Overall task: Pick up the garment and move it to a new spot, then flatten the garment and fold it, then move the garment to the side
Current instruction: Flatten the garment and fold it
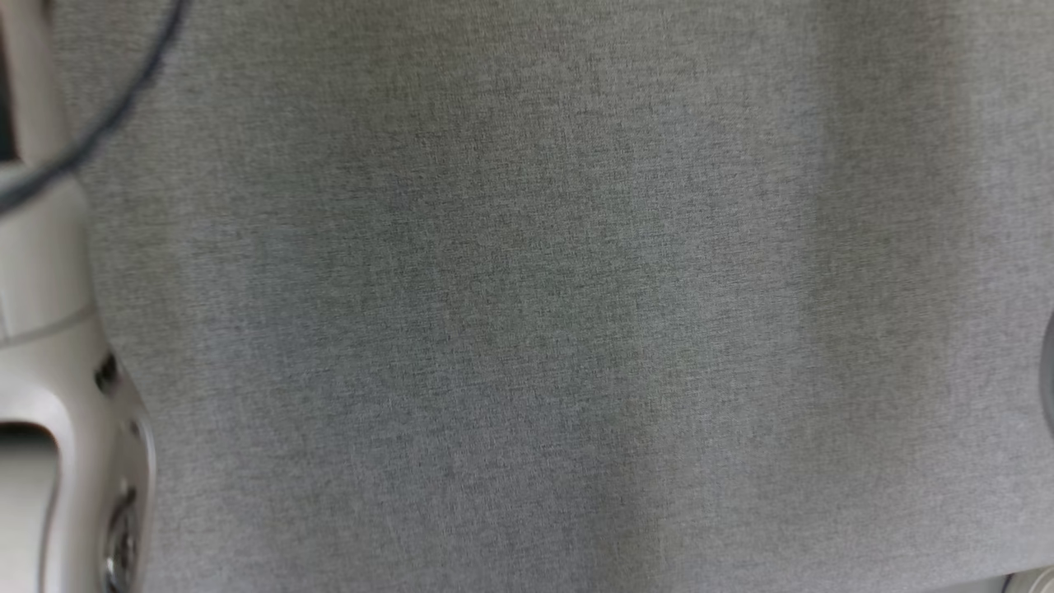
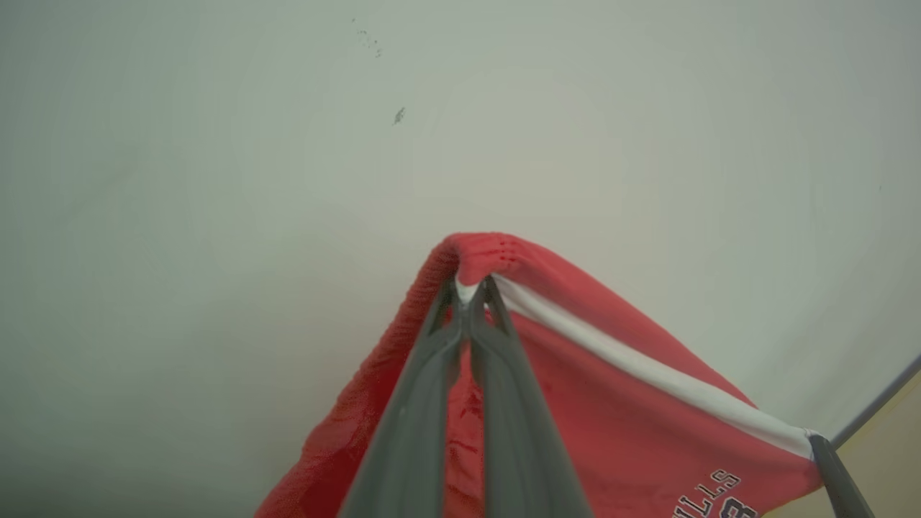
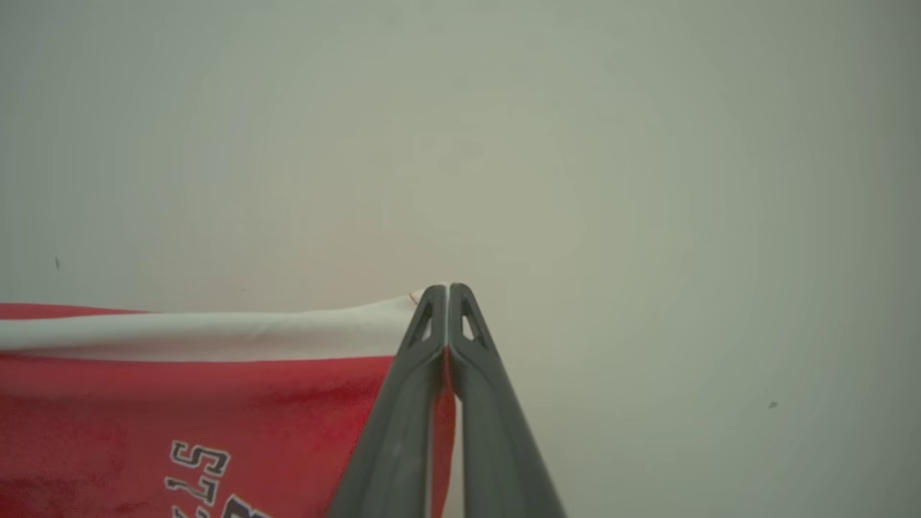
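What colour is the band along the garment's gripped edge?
The band is white, against the red garment; right wrist view shows it best.

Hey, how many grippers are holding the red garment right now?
2. The left gripper is shut on a corner of the red garment, beside its white band; the right gripper is shut on that band's other end. The robot has two, so none is hidden.
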